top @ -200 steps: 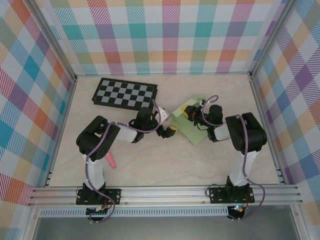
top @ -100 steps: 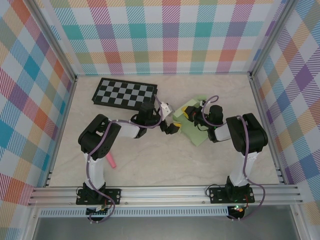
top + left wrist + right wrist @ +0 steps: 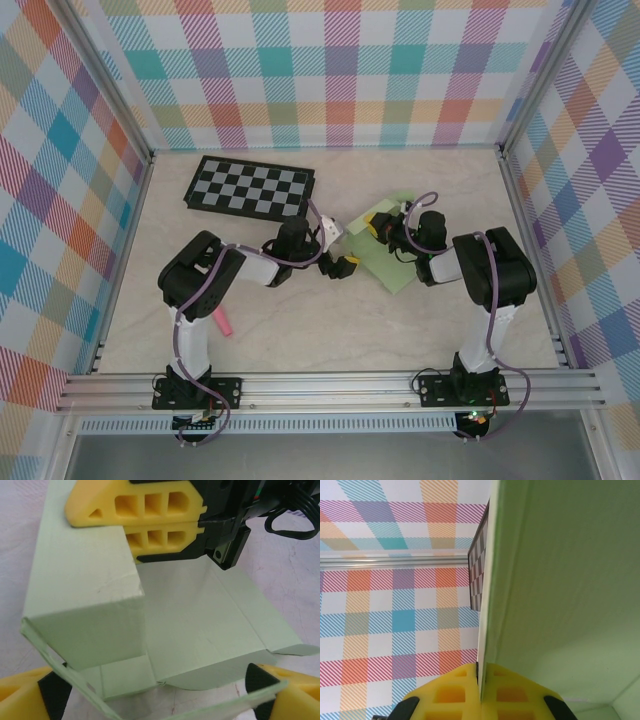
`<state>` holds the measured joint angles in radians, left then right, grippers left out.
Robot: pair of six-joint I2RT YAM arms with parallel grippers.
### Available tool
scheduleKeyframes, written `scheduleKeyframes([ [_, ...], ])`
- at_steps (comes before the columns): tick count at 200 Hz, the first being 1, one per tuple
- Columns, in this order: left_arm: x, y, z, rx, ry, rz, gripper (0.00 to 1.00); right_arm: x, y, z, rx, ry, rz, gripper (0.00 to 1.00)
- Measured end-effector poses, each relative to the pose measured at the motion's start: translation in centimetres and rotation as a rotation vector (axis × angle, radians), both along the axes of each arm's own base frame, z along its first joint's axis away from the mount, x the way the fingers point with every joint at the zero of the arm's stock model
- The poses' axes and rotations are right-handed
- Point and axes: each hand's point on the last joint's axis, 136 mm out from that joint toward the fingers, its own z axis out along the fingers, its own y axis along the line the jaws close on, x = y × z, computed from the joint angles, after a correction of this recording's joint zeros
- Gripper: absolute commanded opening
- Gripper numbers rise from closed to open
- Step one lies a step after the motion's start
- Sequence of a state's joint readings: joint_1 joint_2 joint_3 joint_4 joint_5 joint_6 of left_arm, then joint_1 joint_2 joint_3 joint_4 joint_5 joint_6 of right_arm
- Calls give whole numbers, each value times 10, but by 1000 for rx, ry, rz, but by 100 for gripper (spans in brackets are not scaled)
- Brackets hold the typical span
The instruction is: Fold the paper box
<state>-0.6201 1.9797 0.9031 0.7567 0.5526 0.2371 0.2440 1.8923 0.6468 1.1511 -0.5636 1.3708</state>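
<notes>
1. Comparing with half a second ago, the left gripper (image 3: 345, 266) has backed slightly toward 6 o'clock from the 9 o'clock edge of the paper box (image 3: 395, 270). Its jaws stand apart, and in the wrist view a thin flap edge runs between its fingertips; contact cannot be told.
2. Unchanged, the right gripper (image 3: 377, 224) has its jaws together, clamped on a side panel of the box.
3. The box lies at 3 o'clock from the centre of the table (image 3: 300, 330), partly folded and unmoved.
4. Judgement: the near flap is not yet tucked, and the left arm looks to be resetting for another push.
5. Count: one paper box; one checkerboard (image 3: 250, 187) at 11 o'clock; one pink stick (image 3: 219, 322) at 8 o'clock; two grippers.
</notes>
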Motion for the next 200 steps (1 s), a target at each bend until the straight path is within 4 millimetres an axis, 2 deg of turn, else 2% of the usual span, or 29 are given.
scheduleKeyframes([
  [47,0,-2,4,-1,-35,-27,91,-4,-1,0,-10,3,-1,0],
  [91,0,12,2,4,-8,-77,94,-5,-1,-1,-15,0,5,0],
  [143,-15,25,8,83,-32,-200,94,-7,1,0,-15,-3,24,0],
  [200,-12,22,16,68,-41,-219,92,-7,1,0,-15,-2,27,0],
])
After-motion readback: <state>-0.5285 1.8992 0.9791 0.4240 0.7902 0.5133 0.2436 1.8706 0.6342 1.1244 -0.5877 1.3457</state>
